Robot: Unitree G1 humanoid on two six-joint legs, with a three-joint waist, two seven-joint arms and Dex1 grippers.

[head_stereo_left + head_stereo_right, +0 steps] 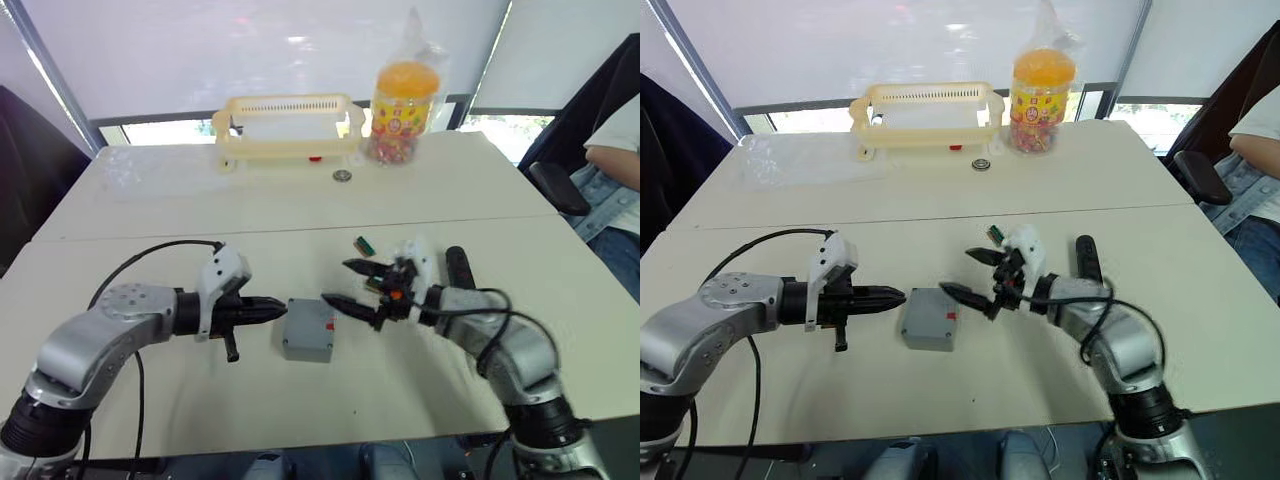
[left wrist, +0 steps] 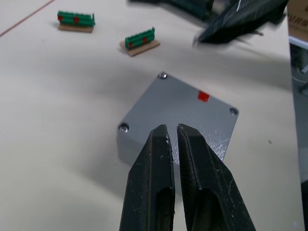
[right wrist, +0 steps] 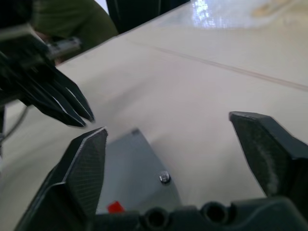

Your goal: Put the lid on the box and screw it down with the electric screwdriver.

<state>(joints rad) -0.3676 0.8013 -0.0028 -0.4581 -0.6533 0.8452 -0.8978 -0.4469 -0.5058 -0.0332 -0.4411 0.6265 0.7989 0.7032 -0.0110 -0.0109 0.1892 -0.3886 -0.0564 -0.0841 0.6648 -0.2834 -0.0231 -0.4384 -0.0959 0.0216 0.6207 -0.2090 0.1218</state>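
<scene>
The grey box (image 1: 307,332) with a small red mark sits on the table between my two grippers. The lid (image 2: 183,108) lies flat on top of it, with screw heads showing in its corners. My left gripper (image 1: 281,307) is shut on nothing, its tips level with the box's left edge. My right gripper (image 1: 335,281) is open and empty, just right of the box and slightly above it. The black electric screwdriver (image 1: 458,268) lies on the table beside my right wrist.
A yellow basket (image 1: 290,125) and a bagged candy jar (image 1: 403,100) stand at the far side, with a small metal ring (image 1: 342,175) in front of them. Small green connector blocks (image 2: 140,39) lie near the box. A seated person (image 1: 615,160) is at the right edge.
</scene>
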